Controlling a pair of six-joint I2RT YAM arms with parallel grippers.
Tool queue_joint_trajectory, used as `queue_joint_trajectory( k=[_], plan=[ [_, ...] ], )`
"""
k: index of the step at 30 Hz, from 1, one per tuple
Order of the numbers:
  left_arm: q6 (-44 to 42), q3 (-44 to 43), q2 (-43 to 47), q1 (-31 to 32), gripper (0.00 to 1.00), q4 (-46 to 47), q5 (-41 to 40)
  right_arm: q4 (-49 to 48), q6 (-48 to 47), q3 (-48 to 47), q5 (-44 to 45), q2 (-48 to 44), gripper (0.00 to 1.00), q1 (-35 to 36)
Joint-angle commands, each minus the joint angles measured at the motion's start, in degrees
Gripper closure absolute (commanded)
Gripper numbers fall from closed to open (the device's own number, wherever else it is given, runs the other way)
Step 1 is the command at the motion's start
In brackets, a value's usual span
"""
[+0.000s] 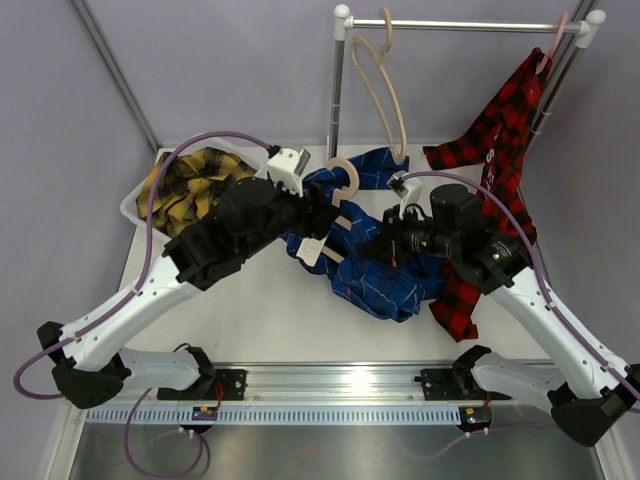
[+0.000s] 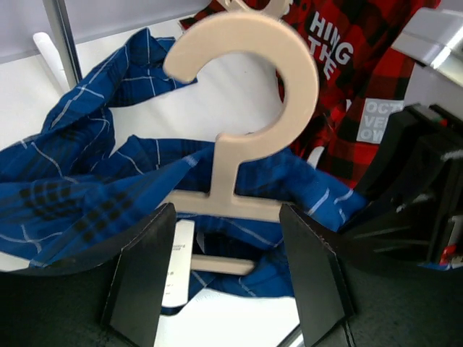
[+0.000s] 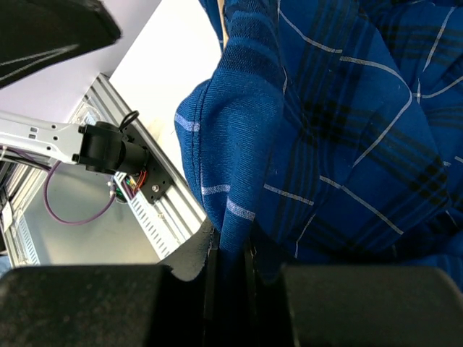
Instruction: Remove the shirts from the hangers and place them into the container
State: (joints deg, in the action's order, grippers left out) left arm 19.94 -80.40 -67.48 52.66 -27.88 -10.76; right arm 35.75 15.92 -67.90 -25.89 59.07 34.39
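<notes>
The white table [image 1: 260,310] carries all items. A clothes rack [image 1: 460,24] stands at its far edge, right of centre. The rack has a steel crossbar between white corner joints, set on steel uprights. A ribbed metal rail [image 1: 340,378] runs along the near edge. Plain grey walls [image 1: 230,70] close off the far and side edges. A thin metal pole [image 1: 112,70] slants across the left wall.
</notes>
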Motion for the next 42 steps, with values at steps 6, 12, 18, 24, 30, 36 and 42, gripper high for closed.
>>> queue_joint_trajectory(
  k=[6,12,18,24,30,36,42],
  plan=[
    [-1.3,-3.9,-4.0,0.9,0.4,1.9,-7.9,-7.0,1.0,-3.6,0.9,0.9,1.0,2.6],
    [-1.4,-4.1,-6.3,0.9,0.45,1.8,-7.6,-7.7,1.0,-3.7,0.1,1.0,1.0,2.7],
    [-1.0,-4.9,-7.9,0.9,0.57,2.4,-6.1,-8.1,1.0,-3.7,-0.7,1.0,1.0,2.8],
    [-1.0,-5.7,-9.5,0.9,0.58,2.9,-4.1,-8.3,0.4,-3.5,-1.0,1.0,1.0,3.0],
    [-0.8,-5.0,-9.7,0.9,0.58,4.7,-2.7,-9.4,0.4,-3.4,-1.7,0.9,1.0,3.1],
    [-2.4,-4.7,-9.5,0.9,0.85,4.9,-5.0,-9.2,-0.3,-3.0,-1.0,0.5,1.0,3.1],
    [-8.2,-2.9,-7.4,0.9,1.0,7.2,-9.9,-7.2,-1.1,-2.0,2.3,0.3,0.84,3.1]
  ],
)
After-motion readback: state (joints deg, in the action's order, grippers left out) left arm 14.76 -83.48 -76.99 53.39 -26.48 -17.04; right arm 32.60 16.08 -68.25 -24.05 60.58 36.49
